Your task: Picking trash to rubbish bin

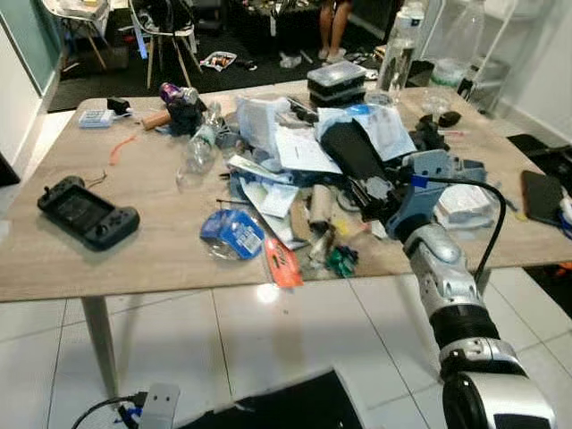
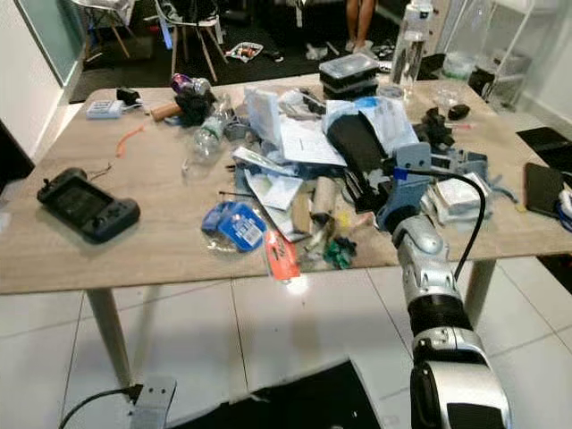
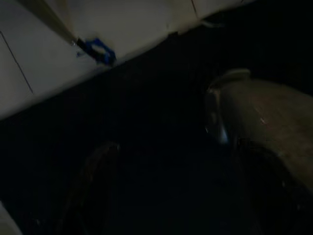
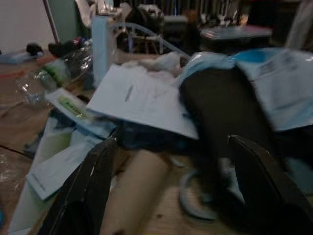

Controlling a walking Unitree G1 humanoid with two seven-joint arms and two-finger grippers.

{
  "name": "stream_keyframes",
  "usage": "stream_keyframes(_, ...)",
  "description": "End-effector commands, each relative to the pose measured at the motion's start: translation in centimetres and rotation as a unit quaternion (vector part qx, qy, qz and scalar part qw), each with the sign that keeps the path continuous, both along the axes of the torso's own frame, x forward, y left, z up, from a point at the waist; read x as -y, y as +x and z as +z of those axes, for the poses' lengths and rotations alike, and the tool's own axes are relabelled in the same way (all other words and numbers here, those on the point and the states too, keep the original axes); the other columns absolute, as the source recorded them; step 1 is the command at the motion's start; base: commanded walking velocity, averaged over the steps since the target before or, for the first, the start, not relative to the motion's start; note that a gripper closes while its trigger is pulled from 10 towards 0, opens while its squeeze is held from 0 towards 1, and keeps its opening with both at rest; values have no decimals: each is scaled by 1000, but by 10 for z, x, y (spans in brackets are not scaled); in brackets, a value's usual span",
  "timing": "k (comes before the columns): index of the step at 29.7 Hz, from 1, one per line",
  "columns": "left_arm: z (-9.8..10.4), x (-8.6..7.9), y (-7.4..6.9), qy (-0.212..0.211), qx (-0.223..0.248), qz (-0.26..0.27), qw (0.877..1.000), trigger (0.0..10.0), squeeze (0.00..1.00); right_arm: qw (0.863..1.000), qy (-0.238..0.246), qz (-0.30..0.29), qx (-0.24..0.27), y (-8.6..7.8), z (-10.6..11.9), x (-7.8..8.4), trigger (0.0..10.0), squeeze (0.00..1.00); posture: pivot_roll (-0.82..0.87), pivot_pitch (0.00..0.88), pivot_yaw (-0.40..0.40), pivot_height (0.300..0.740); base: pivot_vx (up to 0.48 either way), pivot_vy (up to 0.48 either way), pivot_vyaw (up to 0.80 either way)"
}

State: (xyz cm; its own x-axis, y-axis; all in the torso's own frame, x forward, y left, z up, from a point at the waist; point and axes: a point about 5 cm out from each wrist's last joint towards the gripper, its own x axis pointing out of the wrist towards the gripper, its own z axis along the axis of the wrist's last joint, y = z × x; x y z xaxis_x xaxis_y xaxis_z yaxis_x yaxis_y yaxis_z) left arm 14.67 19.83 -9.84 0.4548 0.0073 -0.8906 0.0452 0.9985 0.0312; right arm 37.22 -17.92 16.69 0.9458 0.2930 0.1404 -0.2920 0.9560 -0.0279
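The right gripper (image 4: 171,196) is reaching over the near edge of the table (image 1: 152,259), right of centre in the head views, with its 2 fingers (image 4: 85,191) spread wide. In the right wrist view a dark flat pouch is lying just ahead of them, so the spread looks sized to straddle it. A cardboard tube (image 1: 319,207) is sitting low in the heap of trash (image 1: 295,152) at the middle of the frame, just in front of white papers (image 4: 142,98) and beside the pouch (image 1: 350,147). The arm is coming in low and nearly level, probably because the pouch is lying on the heap and a level approach lets the fingers slide either side of it.

A blue wrapper (image 1: 234,232) and an orange packet (image 1: 282,262) are lying at the pile's near edge, lower centre. A game controller (image 1: 87,213) is resting apart at the left, and likely is not rubbish. No bin can be made out.

The left gripper is hanging idle in shade over the floor; I cannot tell how its fingers stand.
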Motion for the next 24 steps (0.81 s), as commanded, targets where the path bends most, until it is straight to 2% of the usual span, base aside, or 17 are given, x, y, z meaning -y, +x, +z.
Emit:
stream_keyframes(1,-3,0,-7,2,-14,-10,1000,10000,0,1000,-5,-10,-18,-1,-6,6,10000,0,-31,90,16,740,368,0,0)
stream_keyframes(5,-2,-1,-7,2,-13,-7,1000,10000,0,999,-21,-18,-43,1,-12,7,10000,0,-28,89,19,740,346,0,0)
stream_keyframes(13,-2,-2,-5,10,-13,-27,999,10000,0,994,-46,-50,-88,2,-25,9,10000,0,-25,87,21,740,0,0,0)
stream_keyframes(17,-2,-2,-5,10,-12,-28,999,10000,0,995,-30,-28,-89,1,-26,4,10000,0,-25,87,21,740,0,0,0)
stream_keyframes(24,-1,-2,-4,12,-12,-33,999,10000,0,992,-72,16,-106,0,-25,-10,10000,0,-23,88,23,740,0,0,0)
